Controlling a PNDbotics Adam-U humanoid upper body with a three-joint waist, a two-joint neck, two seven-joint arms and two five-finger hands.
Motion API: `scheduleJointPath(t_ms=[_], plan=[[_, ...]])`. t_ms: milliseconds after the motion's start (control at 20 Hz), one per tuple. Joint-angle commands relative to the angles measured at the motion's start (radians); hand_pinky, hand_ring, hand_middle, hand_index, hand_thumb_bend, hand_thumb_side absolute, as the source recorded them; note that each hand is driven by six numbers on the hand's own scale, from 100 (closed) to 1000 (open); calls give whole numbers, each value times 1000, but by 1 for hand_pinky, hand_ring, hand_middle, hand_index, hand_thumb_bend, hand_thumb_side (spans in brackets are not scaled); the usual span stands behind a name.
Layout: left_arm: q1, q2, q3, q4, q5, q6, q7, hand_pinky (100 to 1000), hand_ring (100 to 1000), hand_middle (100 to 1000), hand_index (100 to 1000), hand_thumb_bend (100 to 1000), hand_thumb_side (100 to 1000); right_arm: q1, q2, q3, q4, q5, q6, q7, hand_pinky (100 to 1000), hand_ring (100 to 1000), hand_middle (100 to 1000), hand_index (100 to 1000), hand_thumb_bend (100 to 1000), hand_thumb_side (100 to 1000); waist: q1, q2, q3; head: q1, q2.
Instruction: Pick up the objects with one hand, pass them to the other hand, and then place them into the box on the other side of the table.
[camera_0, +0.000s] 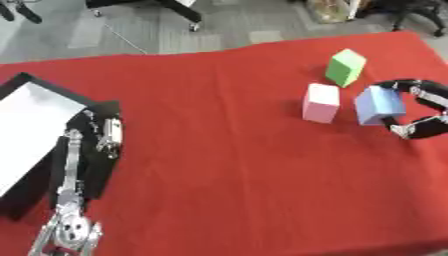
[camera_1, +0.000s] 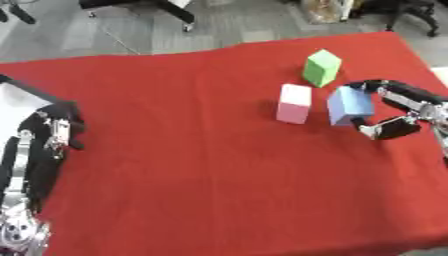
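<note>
Both looking steeply down from head height onto the red tabletop, facing the grey floor beyond its far edge. Nearly identical (right eye shifted slightly rightward), sharing the three blocks and most of the cloth; moderately near.

Light is even, bright and diffuse across the red tablecloth. Shadows are faint and short. Both views look soft and blurred throughout.

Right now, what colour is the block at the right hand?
Light blue block, at the right hand; clearest in the right eye view.
</note>
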Motion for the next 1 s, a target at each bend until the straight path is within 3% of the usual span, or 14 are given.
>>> scheduleJointPath(t_ms=[50,300,550,750,1000], plan=[[-3,16,4,-14,-1,0,-3,452,593,655,751,100,824,-44,2,-10,-60,-36,-7,-23,976,828,369,307,100,100,-10,-3,-2,6,-1],[-17,44,-10,-26,13,-10,-20,454,599,661,754,100,813,-116,104,24,-123,-132,-8,-16,977,828,371,304,100,100,-4,-8,-2,15,-1],[-57,91,-32,-26,37,-39,-39,457,611,675,764,100,789,-206,222,86,-162,-154,-11,48,962,819,370,307,100,100,3,-12,-3,21,-1],[-89,140,-55,-26,55,-68,-60,462,630,696,782,100,762,-267,306,130,-165,-131,-27,90,943,811,369,312,100,100,8,-12,-3,25,-1],[-124,233,-88,-26,63,-125,-75,482,681,743,820,100,716,-310,399,161,-160,-23,-60,107,923,802,370,319,100,100,13,-12,-7,30,-1]])
